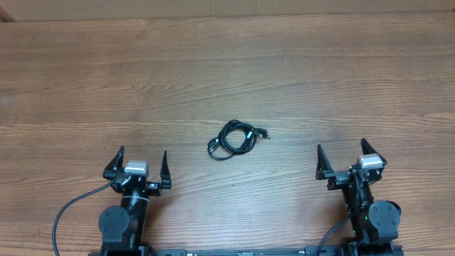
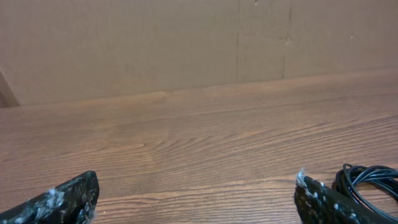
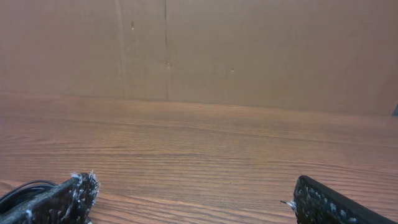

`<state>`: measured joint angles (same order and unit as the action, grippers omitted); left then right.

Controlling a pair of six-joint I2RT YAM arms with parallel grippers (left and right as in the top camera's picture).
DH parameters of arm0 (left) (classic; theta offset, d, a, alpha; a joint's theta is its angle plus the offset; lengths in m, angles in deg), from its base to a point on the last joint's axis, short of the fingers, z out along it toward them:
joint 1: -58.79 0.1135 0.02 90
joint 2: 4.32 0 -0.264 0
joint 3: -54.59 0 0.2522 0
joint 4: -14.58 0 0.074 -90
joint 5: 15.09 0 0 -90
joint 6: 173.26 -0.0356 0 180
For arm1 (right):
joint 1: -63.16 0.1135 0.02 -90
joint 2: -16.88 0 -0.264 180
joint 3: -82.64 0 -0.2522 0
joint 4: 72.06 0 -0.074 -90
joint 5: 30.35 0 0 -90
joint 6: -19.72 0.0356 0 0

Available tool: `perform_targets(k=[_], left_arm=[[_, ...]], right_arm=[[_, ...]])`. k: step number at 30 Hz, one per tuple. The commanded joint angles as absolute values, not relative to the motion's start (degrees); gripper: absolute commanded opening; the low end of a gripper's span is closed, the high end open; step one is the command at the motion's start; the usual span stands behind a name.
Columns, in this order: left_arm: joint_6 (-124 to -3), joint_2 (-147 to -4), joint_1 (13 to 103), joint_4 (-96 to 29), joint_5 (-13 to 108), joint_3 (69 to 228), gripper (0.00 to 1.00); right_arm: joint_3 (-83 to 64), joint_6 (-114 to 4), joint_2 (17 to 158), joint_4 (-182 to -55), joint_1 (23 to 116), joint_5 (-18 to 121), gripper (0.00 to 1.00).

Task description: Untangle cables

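Note:
A small tangle of thin black cables (image 1: 233, 139) lies coiled on the wooden table near its middle, one plug end sticking out to the right. My left gripper (image 1: 141, 158) sits near the front edge, left of the coil, open and holding nothing. My right gripper (image 1: 341, 149) sits at the front right, also open with nothing in it. In the left wrist view the cables (image 2: 368, 180) show at the far right, beyond the right finger (image 2: 320, 200). The right wrist view catches only a loop of the cables (image 3: 22, 188) at its left edge, behind the left finger (image 3: 62, 199).
A brown wall (image 2: 186, 43) rises at the far edge of the wooden table (image 1: 227, 64). Thick black arm wires (image 1: 67, 213) trail from the arm bases at the front edge.

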<state>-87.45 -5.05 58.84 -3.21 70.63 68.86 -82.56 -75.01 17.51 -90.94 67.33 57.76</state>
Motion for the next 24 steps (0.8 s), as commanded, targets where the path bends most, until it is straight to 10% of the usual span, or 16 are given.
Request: perform_targets(k=[1,24], left_arm=[[-86.5,-4.6,59.1,-3.3,70.6,68.6,1.00],[-84.3,-4.6,59.1,-3.2,70.9,68.6,1.00]], right_arm=[[-83.1,-75.3,17.1,-90.6,67.2,58.5,1.00],[-83.1,-75.3,17.1,-90.6,67.2,58.5,1.00]])
